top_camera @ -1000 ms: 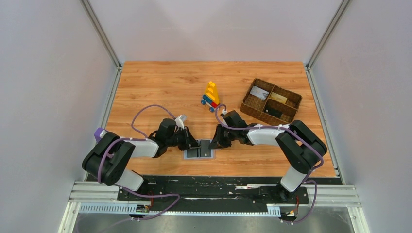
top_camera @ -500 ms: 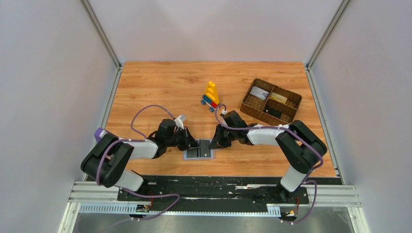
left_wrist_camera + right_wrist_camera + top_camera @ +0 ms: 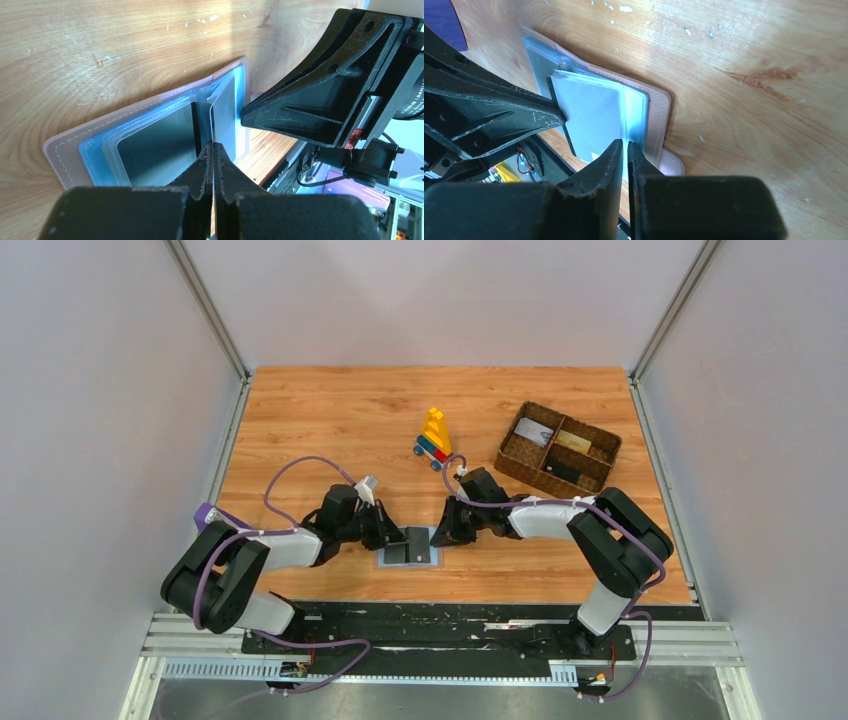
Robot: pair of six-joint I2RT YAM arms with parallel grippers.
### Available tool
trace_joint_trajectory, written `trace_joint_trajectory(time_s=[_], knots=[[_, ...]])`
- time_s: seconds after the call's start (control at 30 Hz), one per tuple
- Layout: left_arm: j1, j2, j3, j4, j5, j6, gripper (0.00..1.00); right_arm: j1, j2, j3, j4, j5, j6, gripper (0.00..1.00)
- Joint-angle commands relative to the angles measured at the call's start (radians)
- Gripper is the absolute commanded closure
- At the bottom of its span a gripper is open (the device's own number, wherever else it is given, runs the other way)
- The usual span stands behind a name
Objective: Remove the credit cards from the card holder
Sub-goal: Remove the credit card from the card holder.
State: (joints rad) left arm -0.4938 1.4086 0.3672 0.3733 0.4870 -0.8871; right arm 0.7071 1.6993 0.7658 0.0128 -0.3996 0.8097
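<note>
left claw (image 3: pixel 213 147) clamped shut on thin inner leaf of card holder (image 3: pixel 150 145); right claw (image 3: pixel 625 146) pinched on opposite sleeve edge. card holder spread open on table (image 3: pixel 330 410) between both. three credit cards (image 3: pixel 572 441) already parked in basket (image 3: pixel 520 472). dark insert maybe left inside, can't be told tbh.

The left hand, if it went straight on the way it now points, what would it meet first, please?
Shut on a raised leaf of the card holder, the left hand meets that first; just beyond, the right hand's fingers seem to bar the line, though depth is unclear.
</note>
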Motion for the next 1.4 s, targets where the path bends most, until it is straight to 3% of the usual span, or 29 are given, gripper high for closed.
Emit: trace_joint_trajectory(time_s=[0.0, 0.33, 0.43, 0.6, 0.67, 0.7, 0.73, 0.77, 1.0, 1.1, 1.23, 1.37], knots=[[0.014, -0.023, -0.002, 0.001, -0.005, 0.032, 1.0, -0.009, 0.013, -0.015, -0.022, 0.04, -0.03, 0.89], [0.013, -0.005, 0.016, 0.03, 0.068, 0.063, 0.93, -0.009, -0.037, -0.016, 0.012, 0.023, -0.046, 0.89], [0.014, 0.006, 0.011, 0.07, 0.083, 0.051, 1.0, -0.009, -0.037, -0.016, 0.015, 0.019, -0.046, 0.89], [0.013, 0.028, 0.006, 0.095, 0.091, 0.038, 1.0, -0.009, -0.035, -0.023, 0.03, 0.003, -0.041, 0.89], [0.014, 0.033, 0.006, 0.097, 0.093, 0.039, 0.89, -0.009, -0.039, -0.026, 0.032, 0.005, -0.04, 0.89], [0.013, 0.036, 0.008, 0.098, 0.096, 0.044, 0.89, -0.009, -0.042, -0.027, 0.032, 0.006, -0.041, 0.89], [0.013, 0.038, 0.008, 0.098, 0.1, 0.044, 0.98, -0.009, -0.042, -0.028, 0.032, 0.007, -0.041, 0.89], [0.014, 0.041, 0.009, 0.098, 0.101, 0.044, 1.0, -0.009, -0.044, -0.028, 0.032, 0.007, -0.041, 0.89], [0.014, 0.06, 0.001, 0.114, 0.095, 0.029, 1.0, -0.009, -0.043, -0.027, 0.035, 0.005, -0.04, 0.89], [0.014, 0.055, 0.003, 0.106, 0.09, 0.036, 0.9, -0.009, -0.044, -0.029, 0.035, 0.006, -0.04, 0.89], [0.014, 0.05, 0.005, 0.096, 0.086, 0.042, 0.98, -0.009, -0.044, -0.031, 0.035, 0.006, -0.04, 0.89], [0.015, 0.05, 0.006, 0.098, 0.089, 0.043, 0.89, -0.009, -0.044, -0.03, 0.036, 0.006, -0.041, 0.89]])
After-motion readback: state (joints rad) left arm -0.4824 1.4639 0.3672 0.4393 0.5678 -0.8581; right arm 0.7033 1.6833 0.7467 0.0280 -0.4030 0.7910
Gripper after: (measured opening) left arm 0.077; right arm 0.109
